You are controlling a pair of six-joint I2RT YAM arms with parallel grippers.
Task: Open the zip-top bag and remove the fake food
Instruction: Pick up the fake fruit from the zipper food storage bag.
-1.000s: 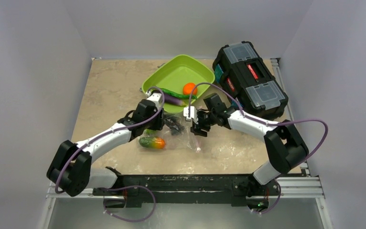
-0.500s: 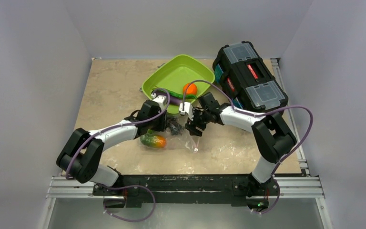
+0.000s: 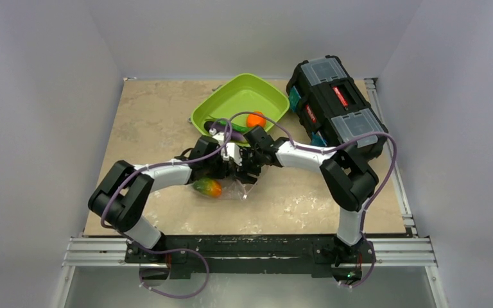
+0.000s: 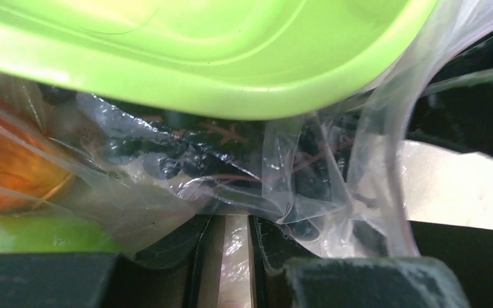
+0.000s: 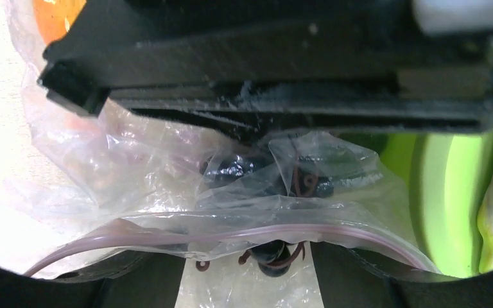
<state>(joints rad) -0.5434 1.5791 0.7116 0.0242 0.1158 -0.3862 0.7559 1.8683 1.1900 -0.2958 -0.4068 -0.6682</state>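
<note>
- The zip-top bag (image 5: 135, 160) looked limp and slippery; its pink zip strip (image 5: 231, 233), spanning the right claw (image 5: 244, 282), seemed the firmest hold.
- Right claw gaped empty; left claw (image 4: 228, 250) was nearly closed, its grip unclear.

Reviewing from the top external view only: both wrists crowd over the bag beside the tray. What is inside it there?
Observer: Left wrist view shows dark grapes inside the zip-top bag, just ahead of the jaws.
Operator: Where is the zip?
Observer: In the right wrist view the pink zip strip runs across between that arm's wide-apart jaws.
Operator: Is the orange-green piece loose?
Observer: No, the left wrist view shows film over it.
</note>
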